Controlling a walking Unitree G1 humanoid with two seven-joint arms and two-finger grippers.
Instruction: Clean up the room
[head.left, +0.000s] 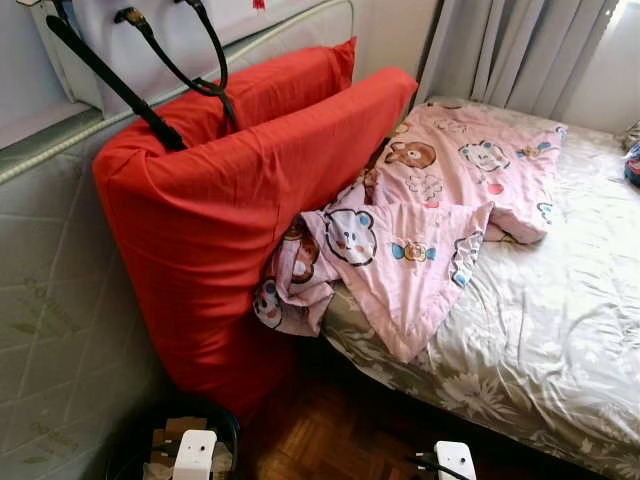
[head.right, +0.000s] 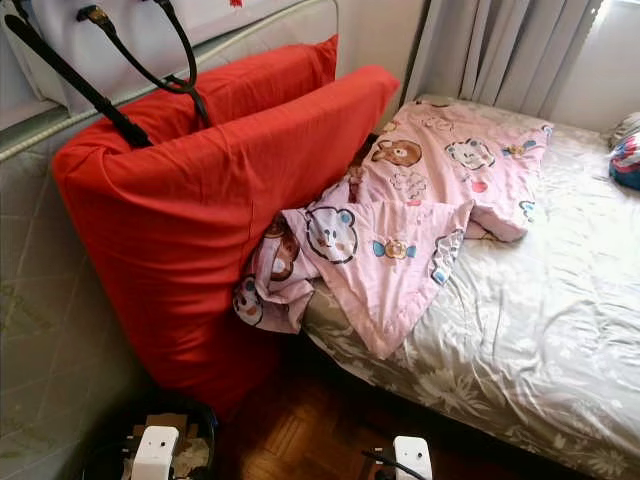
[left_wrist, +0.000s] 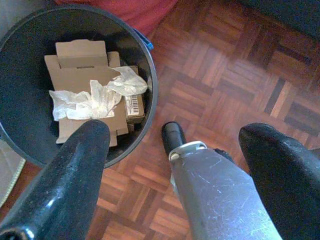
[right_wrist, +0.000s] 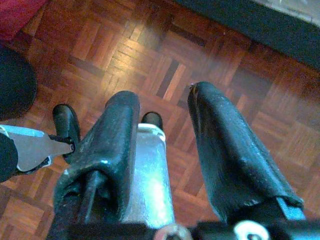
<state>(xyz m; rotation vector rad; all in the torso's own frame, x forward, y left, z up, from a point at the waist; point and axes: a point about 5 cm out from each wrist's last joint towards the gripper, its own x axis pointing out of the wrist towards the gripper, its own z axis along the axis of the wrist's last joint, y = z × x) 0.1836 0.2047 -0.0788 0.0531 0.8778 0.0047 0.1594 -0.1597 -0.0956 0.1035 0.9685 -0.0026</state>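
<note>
Both arms move over the dark wood parquet floor (right_wrist: 210, 45), left gripper (left_wrist: 180, 165) and right gripper (right_wrist: 165, 145) with jaws apart, empty. Beside the left one, a round black bin (left_wrist: 15, 65) holds flattened brown cardboard (left_wrist: 80, 65) and crumpled white tissue (left_wrist: 95, 95). Beyond, a big red cushion (head.left: 230, 230) stands against the wall, touching the pink bear-print blanket (head.left: 420, 230) that hangs off the grey floral bed (head.left: 550, 330).

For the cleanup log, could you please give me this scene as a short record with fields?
bed: grey floral sheet, by the curtain
blanket: pink blanket crumpled, one corner hanging over the bed edge
cushion: one folded red cushion upright between bed and mattress
bin: black bin on parquet floor, holding cardboard and crumpled tissue
left gripper: open, beside the bin
right gripper: open, above the floor
</note>
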